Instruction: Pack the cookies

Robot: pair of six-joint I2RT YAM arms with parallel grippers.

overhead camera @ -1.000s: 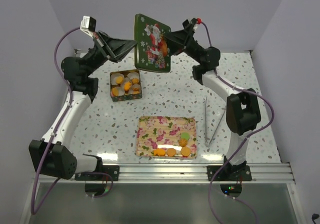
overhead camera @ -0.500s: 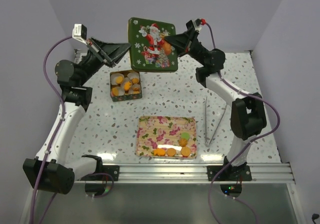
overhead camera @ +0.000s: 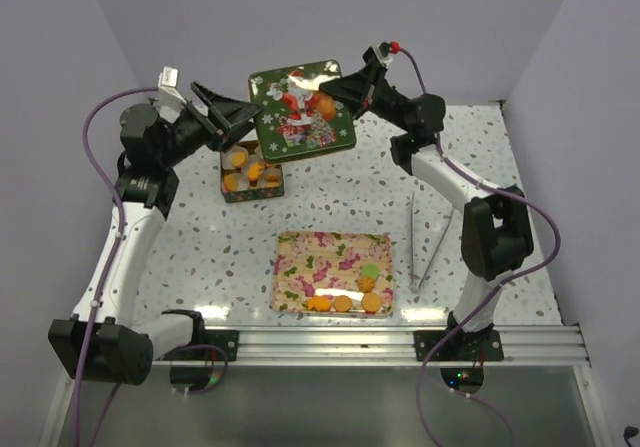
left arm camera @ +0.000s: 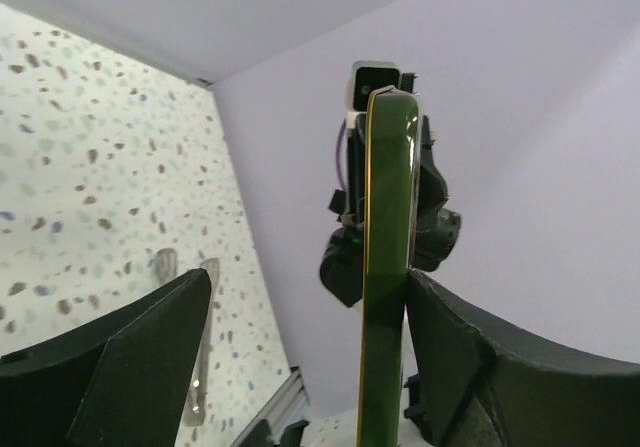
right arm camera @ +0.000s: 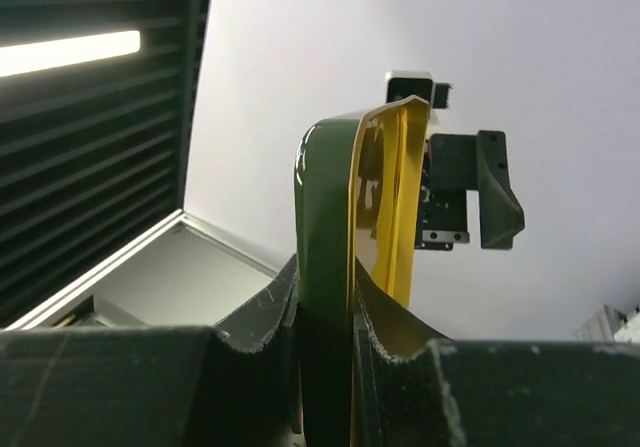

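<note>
Several orange-brown cookies [overhead camera: 252,173] sit in white paper cups inside a small green tin [overhead camera: 232,192] at the back left. More cookies [overhead camera: 345,303], one of them pale green [overhead camera: 371,271], lie along the front of a flowered tray [overhead camera: 300,267]. The tin's green Santa lid [overhead camera: 295,117] hangs tilted in the air above the tin. My right gripper [overhead camera: 326,91] is shut on its right edge; the right wrist view shows the lid [right arm camera: 325,217] pinched edge-on in the right gripper [right arm camera: 330,317]. My left gripper [overhead camera: 248,123] stands open around the lid's left edge [left arm camera: 386,267], which rests against one of its fingers [left arm camera: 470,357].
Metal tongs [overhead camera: 418,237] lie on the speckled table to the right of the tray. Purple walls close in the back and both sides. The arm bases and a metal rail [overhead camera: 320,345] run along the near edge.
The left gripper has opened and let go of the lid. The right gripper closed on it and now holds it alone. The lid has tipped from upright toward flat, over the tin.
</note>
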